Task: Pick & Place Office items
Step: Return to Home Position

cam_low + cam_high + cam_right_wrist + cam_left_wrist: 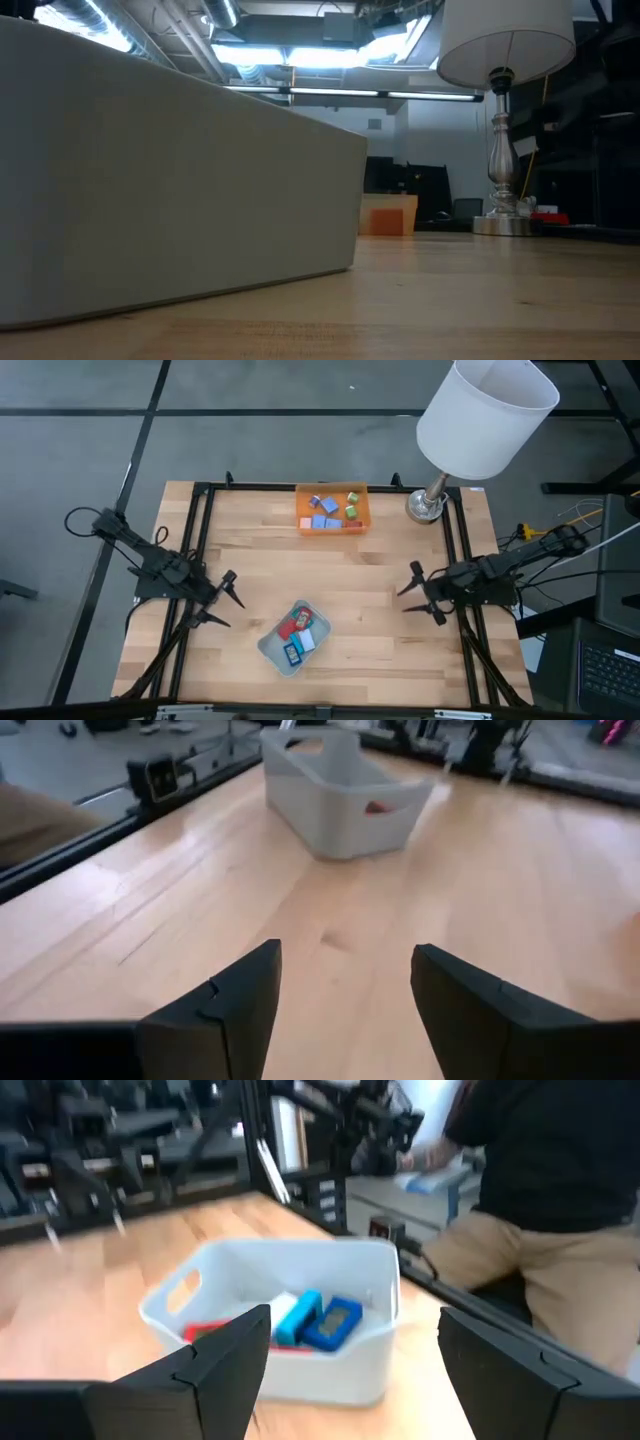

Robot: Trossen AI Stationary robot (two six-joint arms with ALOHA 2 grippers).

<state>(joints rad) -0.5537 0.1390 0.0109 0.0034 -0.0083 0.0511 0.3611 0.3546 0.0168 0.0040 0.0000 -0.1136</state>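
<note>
Two arms flank the surface (350,575): the left arm (165,570) reaches in from the left edge, the right arm (490,575) from the right, both clear of the trays. You can see the left jaws spread and empty, and the right jaws likewise. Find the blocks (330,508) in the orange tray (304,493) beside the lamp (485,415). Find the red and blue flat pieces (298,632) in the grey tray (270,648) between the arms. Beyond the surface, the left wrist view shows a person (540,1210).
</note>
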